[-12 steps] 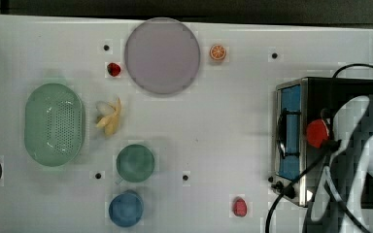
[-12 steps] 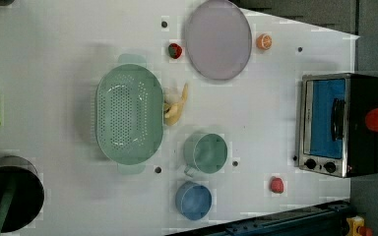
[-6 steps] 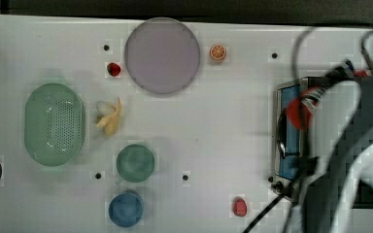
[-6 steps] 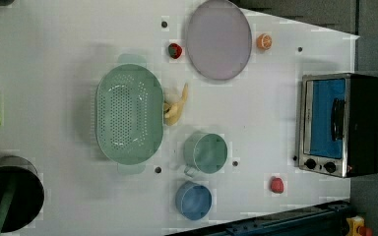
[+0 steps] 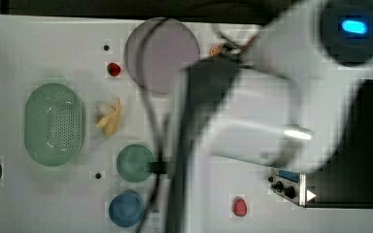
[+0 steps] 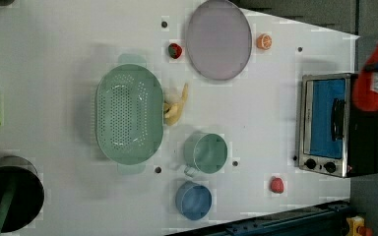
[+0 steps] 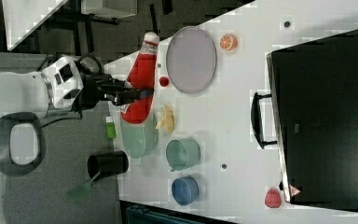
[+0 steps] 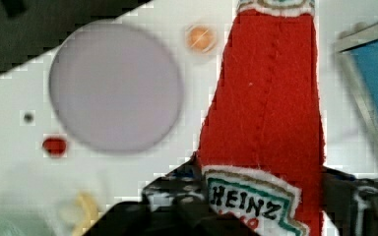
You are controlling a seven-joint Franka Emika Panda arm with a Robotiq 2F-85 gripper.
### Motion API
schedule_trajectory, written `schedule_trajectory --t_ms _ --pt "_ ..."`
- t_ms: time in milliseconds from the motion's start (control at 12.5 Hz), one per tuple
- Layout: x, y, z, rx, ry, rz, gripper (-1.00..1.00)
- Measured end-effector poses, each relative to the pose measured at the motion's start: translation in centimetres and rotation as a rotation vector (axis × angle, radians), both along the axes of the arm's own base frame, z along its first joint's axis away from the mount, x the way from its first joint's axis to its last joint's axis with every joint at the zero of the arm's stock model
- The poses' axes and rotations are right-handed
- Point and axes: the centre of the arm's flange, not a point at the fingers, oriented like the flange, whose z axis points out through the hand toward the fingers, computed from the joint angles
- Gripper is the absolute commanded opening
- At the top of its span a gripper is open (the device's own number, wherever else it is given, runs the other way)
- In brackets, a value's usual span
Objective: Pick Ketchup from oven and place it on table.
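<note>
One red plush ketchup bottle (image 7: 141, 84) with a white cap and a white shield-shaped label is pinched across its lower body by the black tool (image 7: 135, 94), as seen in the right view, where the bottle is held in the air with its cap toward the right view's top. In the wrist view the tool's dark fingers (image 8: 177, 196) are pressed against both sides of the bottle at the label. In the left view the bottle is seen overlapping the small boxy toaster oven's (image 6: 339, 125) black top near the left view's right edge; the oven's blue-tinted glass door is shut. The large white tabletop (image 6: 275, 147) carries the oven. A round grey plate (image 6: 218, 39) is placed near the left view's top, with a small orange slice (image 6: 264, 41) beside it and a small red strawberry (image 6: 175, 50) on its other side. A pale green perforated colander (image 6: 129, 114) is set beside a peeled banana (image 6: 175, 107).
</note>
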Motion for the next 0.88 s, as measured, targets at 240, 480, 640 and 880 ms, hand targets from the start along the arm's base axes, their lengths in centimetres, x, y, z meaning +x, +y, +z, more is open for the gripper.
schedule_trajectory --t_ms 240,480,640,880 --pt "-1.1 7.3 -6.5 -0.034 0.113 0.091 0.29" --pt "-2.7 11.0 -12.9 -0.044 0.154 0.088 0.29" --pt "-4.0 11.0 -16.7 -0.044 0.162 0.051 0.29" --pt "-5.0 8.6 -22.3 -0.042 0.156 -0.015 0.29"
